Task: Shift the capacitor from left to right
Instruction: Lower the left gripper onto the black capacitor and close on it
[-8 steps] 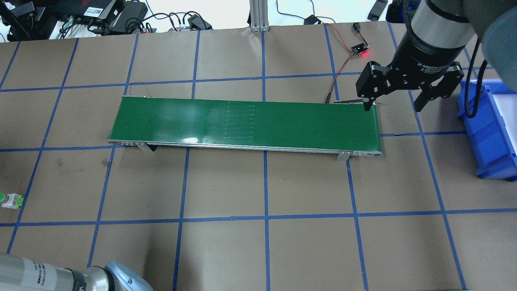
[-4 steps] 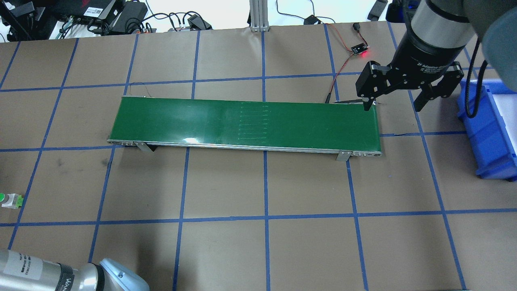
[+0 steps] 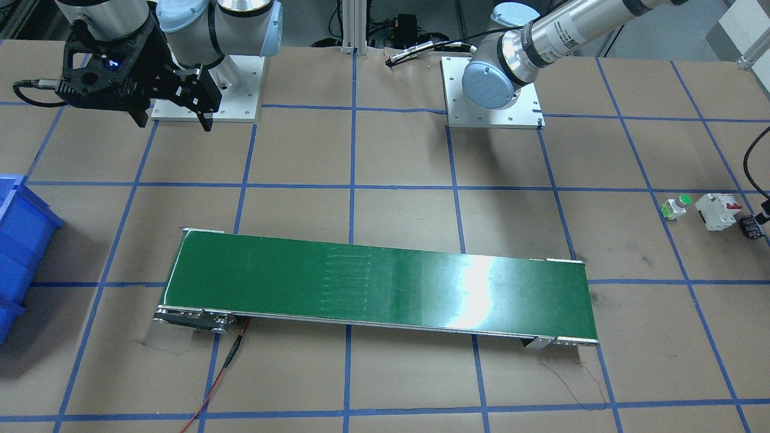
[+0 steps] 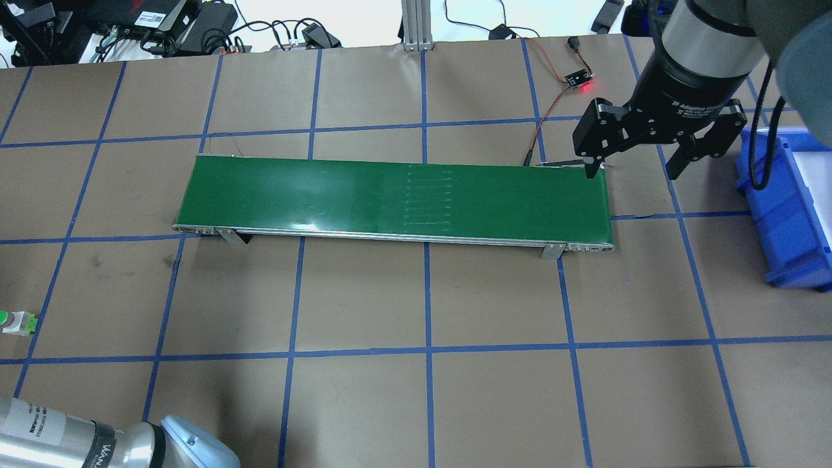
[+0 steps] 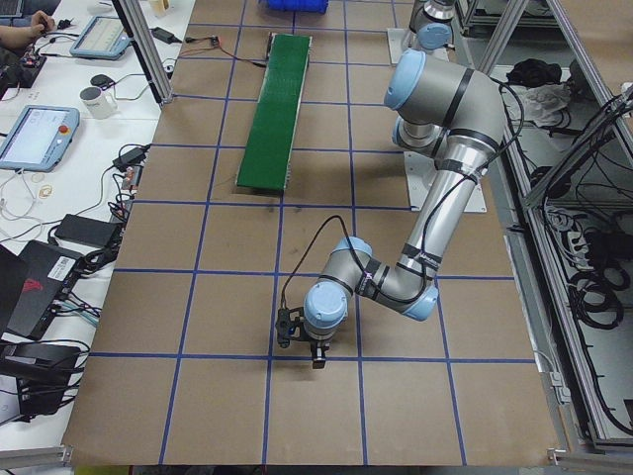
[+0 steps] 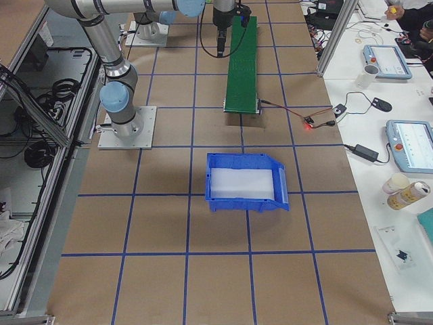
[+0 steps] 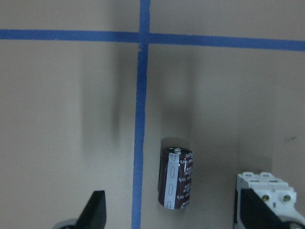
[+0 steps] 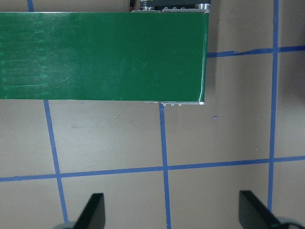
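The capacitor (image 7: 176, 179), a small dark cylinder with a white stripe, lies on the brown table beside a blue tape line. It also shows in the front-facing view (image 3: 751, 227) at the far right. My left gripper (image 7: 176, 217) is open, its fingers (image 7: 95, 212) above the capacitor and not touching it. In the left side view it (image 5: 302, 348) hangs low over the table. My right gripper (image 4: 634, 170) is open and empty, above the table just off the green conveyor's (image 4: 390, 195) right end.
A white breaker (image 7: 262, 193) with red switches (image 3: 717, 210) stands right next to the capacitor. A green-topped push button (image 3: 677, 206) sits beyond it. A blue bin (image 4: 790, 214) stands at the table's right. A red wire and a sensor board (image 4: 578, 81) lie behind the conveyor.
The pale marks on the conveyor belt have drifted to the right. My left arm's elbow has shifted a little at the bottom left. The right gripper has not moved.
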